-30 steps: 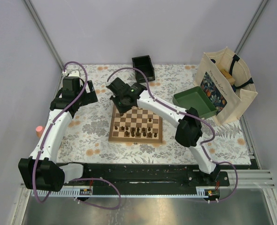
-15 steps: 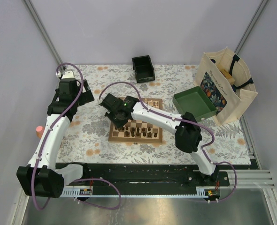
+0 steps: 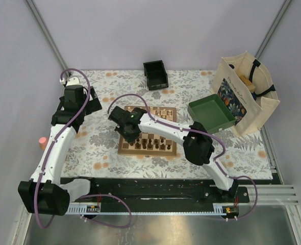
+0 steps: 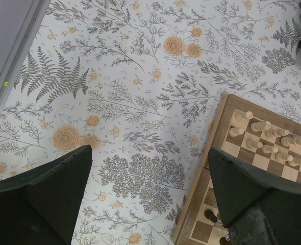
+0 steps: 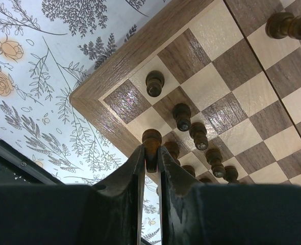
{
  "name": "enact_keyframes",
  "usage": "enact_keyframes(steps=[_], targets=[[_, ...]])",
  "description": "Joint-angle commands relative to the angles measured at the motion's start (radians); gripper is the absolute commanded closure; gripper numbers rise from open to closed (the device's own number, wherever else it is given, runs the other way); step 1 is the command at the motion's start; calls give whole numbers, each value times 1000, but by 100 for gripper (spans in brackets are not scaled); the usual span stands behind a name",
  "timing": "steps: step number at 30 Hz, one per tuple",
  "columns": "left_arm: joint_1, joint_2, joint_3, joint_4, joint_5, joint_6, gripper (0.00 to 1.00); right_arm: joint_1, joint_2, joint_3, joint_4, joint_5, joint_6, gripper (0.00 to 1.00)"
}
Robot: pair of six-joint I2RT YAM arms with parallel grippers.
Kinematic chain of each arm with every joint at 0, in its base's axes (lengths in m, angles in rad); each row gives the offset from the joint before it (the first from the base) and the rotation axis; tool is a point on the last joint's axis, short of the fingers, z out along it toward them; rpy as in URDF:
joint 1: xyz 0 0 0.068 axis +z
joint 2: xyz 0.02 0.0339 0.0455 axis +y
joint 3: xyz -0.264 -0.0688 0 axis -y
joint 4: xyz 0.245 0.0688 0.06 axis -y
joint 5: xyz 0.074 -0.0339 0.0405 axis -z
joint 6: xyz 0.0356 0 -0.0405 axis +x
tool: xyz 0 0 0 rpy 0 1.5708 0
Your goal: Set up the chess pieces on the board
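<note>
The right gripper is pinching a dark brown chess piece between fingers that are standing almost closed, holding it upright at the lower centre of the wrist view, over the corner of the board. Whether its base is touching the square is not showing. Other dark pieces are standing on nearby squares, running toward the lower right of that frame. In the top view, pale pieces are lining the board's upper edge. The left gripper is hanging wide open and holding nothing above the flowered counter, at the left of the top view, with the board's corner showing at the right of its own wrist view
</note>
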Motion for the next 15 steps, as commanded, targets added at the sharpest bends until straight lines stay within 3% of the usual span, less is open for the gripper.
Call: enact_keyframes(steps=[1,15], targets=[[4,-13,1,51,-21,-7,1,12,5,56,-17,-21,-24,89],[7,-7,2,51,-13,-12,1,16,44,81,-34,-47,-38,87]])
